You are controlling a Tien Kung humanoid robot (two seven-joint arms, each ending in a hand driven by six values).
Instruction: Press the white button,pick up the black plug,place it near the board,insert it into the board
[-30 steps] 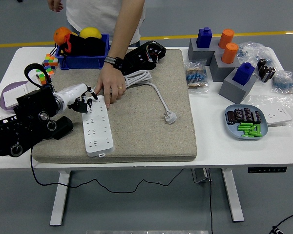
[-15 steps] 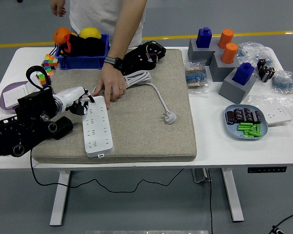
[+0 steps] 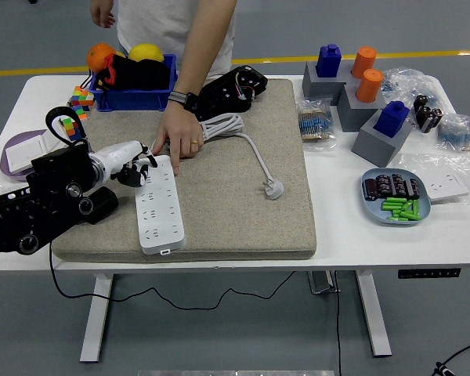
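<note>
Flat white board (image 3: 158, 205), many sockets

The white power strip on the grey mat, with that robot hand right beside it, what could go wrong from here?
1. The person's hand rests at the far end of the white power strip, close to the left robot hand; a press could bump it.
2. The white cable and its white plug lie loose on the grey mat; nudging the strip may drag them.
</note>
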